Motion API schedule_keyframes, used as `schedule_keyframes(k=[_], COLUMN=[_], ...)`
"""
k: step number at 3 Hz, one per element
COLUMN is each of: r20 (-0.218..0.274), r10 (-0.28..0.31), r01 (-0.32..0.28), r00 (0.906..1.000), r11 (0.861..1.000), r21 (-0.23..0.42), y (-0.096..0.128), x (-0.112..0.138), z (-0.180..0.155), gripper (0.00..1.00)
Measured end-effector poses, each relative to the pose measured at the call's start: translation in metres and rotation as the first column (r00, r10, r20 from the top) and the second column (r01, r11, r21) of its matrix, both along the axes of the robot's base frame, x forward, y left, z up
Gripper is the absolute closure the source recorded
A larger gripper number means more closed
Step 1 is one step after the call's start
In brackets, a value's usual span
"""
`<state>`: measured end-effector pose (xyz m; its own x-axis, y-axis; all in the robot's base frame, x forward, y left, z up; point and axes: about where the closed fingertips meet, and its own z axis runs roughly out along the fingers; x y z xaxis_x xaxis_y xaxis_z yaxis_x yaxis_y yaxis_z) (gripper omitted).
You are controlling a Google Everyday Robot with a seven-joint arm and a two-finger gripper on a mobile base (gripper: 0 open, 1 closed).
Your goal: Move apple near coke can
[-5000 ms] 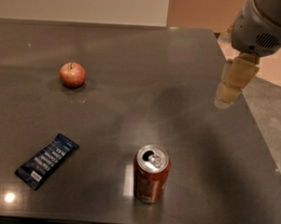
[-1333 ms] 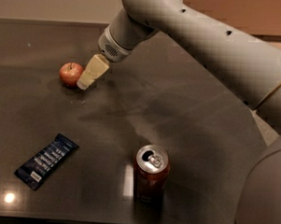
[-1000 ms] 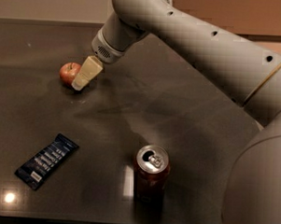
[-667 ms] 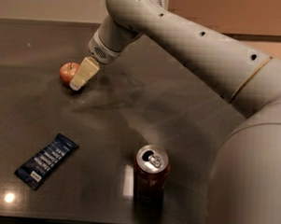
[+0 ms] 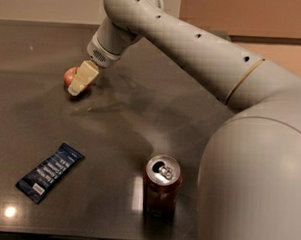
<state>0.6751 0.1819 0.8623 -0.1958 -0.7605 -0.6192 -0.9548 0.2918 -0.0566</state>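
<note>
The small red apple (image 5: 70, 77) sits on the dark table (image 5: 115, 115) at the far left. My gripper (image 5: 81, 81) is right at the apple, its cream finger covering the apple's right half. The red-orange coke can (image 5: 161, 186) stands upright near the table's front edge, right of centre, well apart from the apple. My grey arm reaches in from the right across the table.
A flat dark-blue snack wrapper (image 5: 50, 171) lies at the front left. The table's front edge runs just below the can. My large arm segment (image 5: 258, 172) fills the right side of the view.
My gripper has moved left and closer to the apple, now overlapping its right side. The apple, can and wrapper have not moved.
</note>
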Motion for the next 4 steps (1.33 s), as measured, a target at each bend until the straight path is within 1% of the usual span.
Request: schedule_keyframes(k=[1, 3, 4], r20=[-0.013, -0.023, -0.034], r10=[0.029, 0.05, 0.073], r01=[-0.029, -0.05, -0.073], r00=[0.9995, 0.9985, 0.9967], r11=[1.0, 0.999, 0.997], r21=[-0.004, -0.006, -0.005], y=[0.01, 0.017, 0.022], x=[-0.002, -0.003, -0.003], z=[-0.007, -0.011, -0.012], gripper=[0.0, 0.02, 0.25])
